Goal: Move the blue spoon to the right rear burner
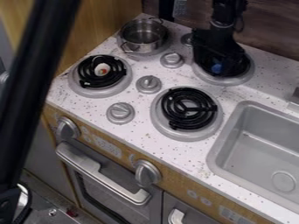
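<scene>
A metal pot point(142, 38) sits upright on a burner at the counter's point(131, 144) rear left corner. On the front left burner point(86, 90) lies a small white-and-red object point(102, 69). The front right burner point(188, 134) is beside the grey sink point(269, 151). Grey knobs point(120, 113) stand among the burners; below the counter's front edge is an oven door handle point(108, 176).

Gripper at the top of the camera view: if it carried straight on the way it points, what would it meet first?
Pointing down, the gripper would probably meet the blue spoon or the right rear burner; the depth between them is unclear.
</scene>
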Available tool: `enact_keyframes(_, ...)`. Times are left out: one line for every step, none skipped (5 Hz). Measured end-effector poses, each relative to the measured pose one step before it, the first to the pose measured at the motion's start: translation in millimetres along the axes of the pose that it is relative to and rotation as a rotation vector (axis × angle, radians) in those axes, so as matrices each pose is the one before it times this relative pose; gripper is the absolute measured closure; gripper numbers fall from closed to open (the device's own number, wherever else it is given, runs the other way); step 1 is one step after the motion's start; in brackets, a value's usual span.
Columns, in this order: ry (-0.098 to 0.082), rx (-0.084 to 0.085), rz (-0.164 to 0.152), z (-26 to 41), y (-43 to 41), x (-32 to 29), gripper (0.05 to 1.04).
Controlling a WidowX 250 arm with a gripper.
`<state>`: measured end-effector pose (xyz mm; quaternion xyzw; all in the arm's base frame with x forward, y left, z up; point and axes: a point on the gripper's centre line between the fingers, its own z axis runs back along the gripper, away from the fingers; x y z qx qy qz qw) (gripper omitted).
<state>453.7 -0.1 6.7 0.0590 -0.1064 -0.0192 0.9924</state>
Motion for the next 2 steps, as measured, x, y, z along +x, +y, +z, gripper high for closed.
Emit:
enact_keyframes(0.0346, 0.0016, 0.0083, 14.30, 6.08, -27.29, 0.083)
enact_keyframes(0.0659, -0.0137, -0.0087, -2.80, 9.80, -24.87, 0.083)
